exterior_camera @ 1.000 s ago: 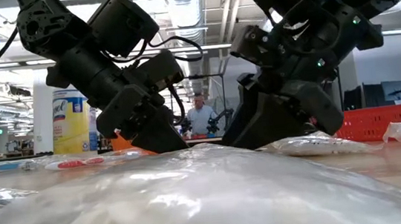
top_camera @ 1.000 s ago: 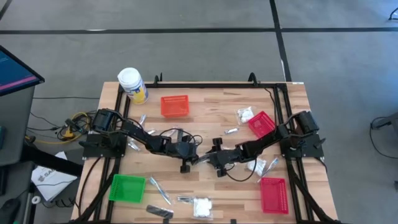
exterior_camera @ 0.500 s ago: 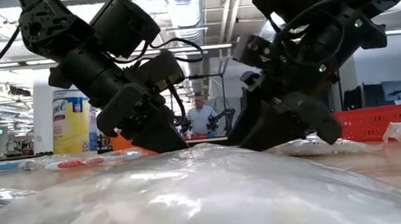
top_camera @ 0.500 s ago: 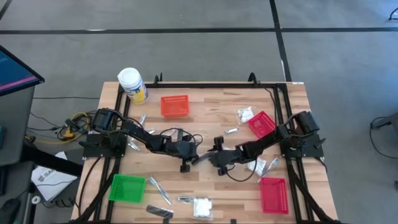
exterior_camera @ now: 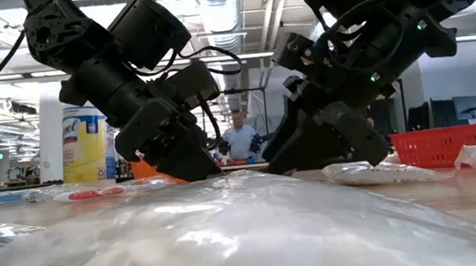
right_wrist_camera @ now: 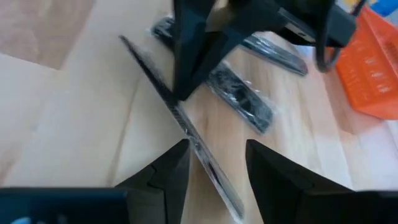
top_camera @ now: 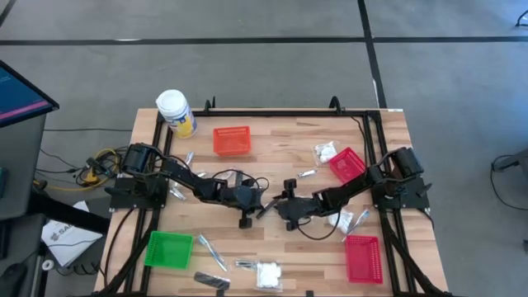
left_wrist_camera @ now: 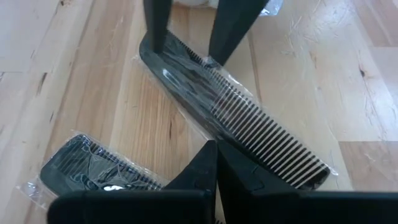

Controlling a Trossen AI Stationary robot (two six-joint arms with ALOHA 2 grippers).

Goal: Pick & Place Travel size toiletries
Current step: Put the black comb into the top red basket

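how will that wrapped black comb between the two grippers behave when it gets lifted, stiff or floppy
The comb looks like hard plastic, straight along its spine, so probably stiff. Its clear glossy wrap is loose and crinkled, so fingers may slip on it. It is thin and flat, so likely light. The left gripper is pinched shut on it, so it may pivot.

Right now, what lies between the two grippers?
A clear-wrapped black comb, pinched by the left gripper and reaching into the open right gripper; both wrist views show it.

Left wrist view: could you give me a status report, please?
Left gripper shut on clear-wrapped black plastic comb. Right gripper open, fingers astride the comb. Second wrapped black comb lies alongside on the table, apart.
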